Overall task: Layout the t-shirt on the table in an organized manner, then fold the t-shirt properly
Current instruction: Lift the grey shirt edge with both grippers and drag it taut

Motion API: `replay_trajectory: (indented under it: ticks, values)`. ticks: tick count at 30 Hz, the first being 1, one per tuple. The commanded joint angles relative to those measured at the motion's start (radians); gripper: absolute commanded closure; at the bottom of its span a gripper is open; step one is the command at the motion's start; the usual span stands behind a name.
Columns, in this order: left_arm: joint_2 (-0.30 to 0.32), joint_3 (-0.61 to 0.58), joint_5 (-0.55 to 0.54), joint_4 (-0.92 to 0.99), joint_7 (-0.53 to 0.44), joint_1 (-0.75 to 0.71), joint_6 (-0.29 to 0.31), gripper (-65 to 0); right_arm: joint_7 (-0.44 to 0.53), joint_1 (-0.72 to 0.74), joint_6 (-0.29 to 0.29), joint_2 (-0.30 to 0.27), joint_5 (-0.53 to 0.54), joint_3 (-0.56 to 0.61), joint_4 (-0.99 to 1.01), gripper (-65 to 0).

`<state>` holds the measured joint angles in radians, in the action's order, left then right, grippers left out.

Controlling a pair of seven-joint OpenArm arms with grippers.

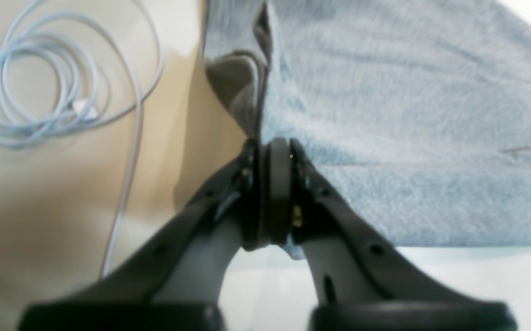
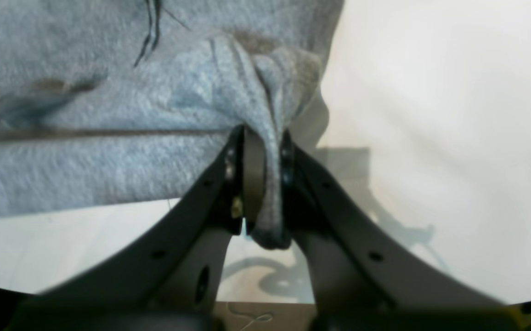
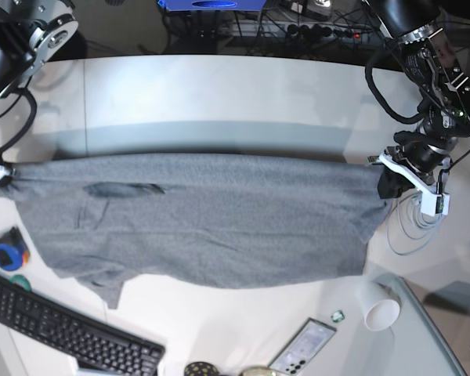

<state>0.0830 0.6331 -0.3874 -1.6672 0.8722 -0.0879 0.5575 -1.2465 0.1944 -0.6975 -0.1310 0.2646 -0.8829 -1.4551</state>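
The t-shirt is stretched in a wide band across the middle of the base view, held up by two corners — one at the far left edge of the frame, one at the right. Its upper edge runs nearly straight from side to side; the lower edge sags in a curve, with a loose flap hanging down at the lower left. A dark crease shows in the upper left part of the cloth.

The left hand, seen at the right of the base view, is clamped on a corner of the grey cloth: in the left wrist view its two black fingers meet at the centre of the frame with the fabric's edge pinched between them, and the shirt spreads away to the upper right. A coiled white cable lies at the upper left of that view.

The right hand is likewise closed on the shirt — a gathered bunch of fabric is squeezed between its fingers at the centre of the right wrist view, with the cloth filling the upper left.

The white bench shows bare beyond the shirt. Along the bottom of the base view lie a black keyboard, a phone and a white cup tipped on its side.
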Motion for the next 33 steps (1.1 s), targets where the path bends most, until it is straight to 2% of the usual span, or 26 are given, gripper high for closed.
replay_trajectory:
  ticks: [1,5,14,17,20,26,33]
  values:
    - [0.014,0.006,-0.003,-0.021,-0.023,0.012,-0.012,0.0,0.001,0.041,-0.001,-0.025,0.009,0.0,-0.023,-0.8]
    - [0.014,0.006,-0.009,-0.029,-0.023,0.029,-0.072,0.0,-0.051,0.075,-0.001,-0.04,0.008,-0.002,-0.023,-0.8]
    - [0.013,0.006,-0.005,-0.017,-0.023,-0.106,-0.073,0.0,-0.039,-0.072,-0.001,-0.035,0.015,-0.008,-0.022,-0.8]
    - [0.013,0.006,-0.003,0.055,-0.038,-0.149,-0.073,0.0,0.014,-0.123,-0.001,-0.019,0.015,-0.003,-0.012,-0.8]
    - [0.013,0.006,-0.003,0.143,-0.095,-0.174,-0.073,0.0,0.06,-0.166,-0.001,0.001,0.015,-0.003,-0.008,-0.8]
    - [0.008,0.006,-0.003,0.217,-0.153,-0.194,-0.073,0.0,0.077,-0.194,-0.001,0.021,0.014,-0.003,-0.008,-0.8]
    - [0.011,0.006,-0.003,0.255,-0.163,-0.194,-0.073,0.0,0.077,-0.207,-0.001,0.023,0.011,-0.006,0.0,-0.8]
